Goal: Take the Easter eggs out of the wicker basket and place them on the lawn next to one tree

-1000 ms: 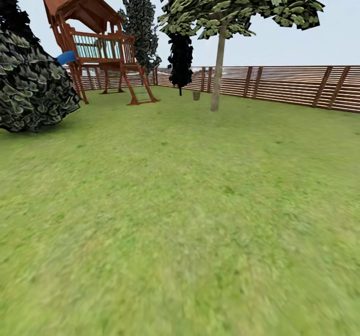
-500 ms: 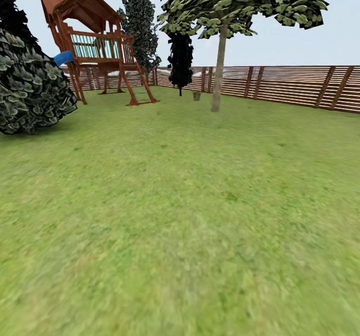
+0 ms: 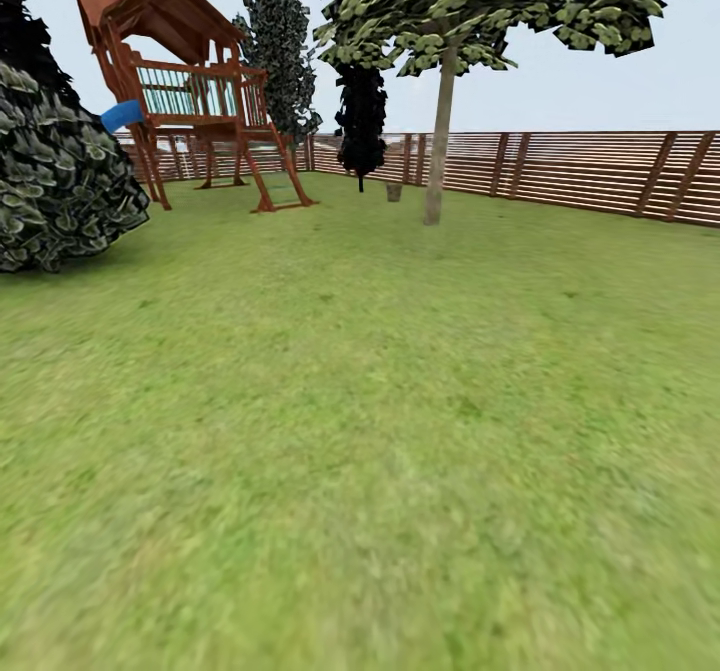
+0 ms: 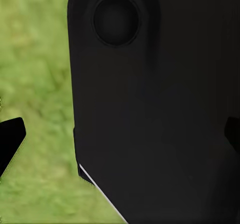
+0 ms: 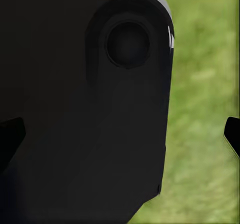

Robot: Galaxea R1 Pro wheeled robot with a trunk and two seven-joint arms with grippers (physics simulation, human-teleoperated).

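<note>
Garden transit: lawn (image 3: 380, 431), fence (image 3: 590, 171), playset (image 3: 190, 91), tree (image 3: 437, 141).
Both grippers' fingertips sit wide apart with nothing between them, over grass. Tree far ahead of them; a small object near its base may be the basket, too small to tell. Risk: misjudged heading.

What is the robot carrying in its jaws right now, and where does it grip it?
Nothing, as far as the wrist views show: both pairs of jaws stand wide apart with no egg between them, only a black body part of the robot and green grass lawn.
</note>
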